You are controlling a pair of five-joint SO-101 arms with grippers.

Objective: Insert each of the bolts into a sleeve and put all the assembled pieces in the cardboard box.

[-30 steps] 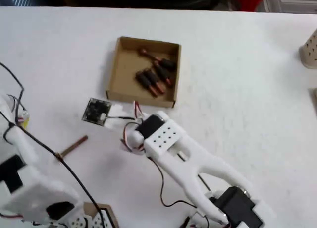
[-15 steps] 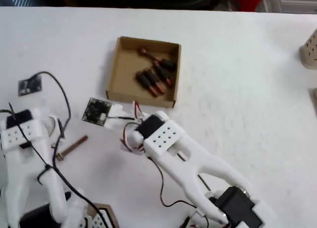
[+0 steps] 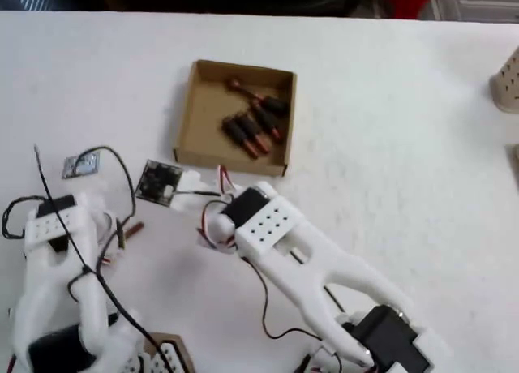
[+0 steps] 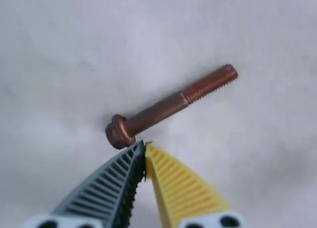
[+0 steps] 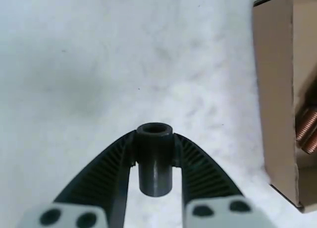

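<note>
Bolt (image 4: pixel 171 105), copper-coloured, lies flat on the white counter (image 3: pixel 389 130), apart from the cardboard box (image 3: pixel 188 117). The left end effector (image 4: pixel 144 147) has its grey and yellow fingers pressed together on nothing, tips just beside the bolt's head. Over by the box, the right end effector (image 5: pixel 154 139) is clenched on a short black sleeve (image 5: pixel 155 163), held upright with its open bore showing, and several assembled pieces (image 3: pixel 253 117) already lie inside the box.
</note>
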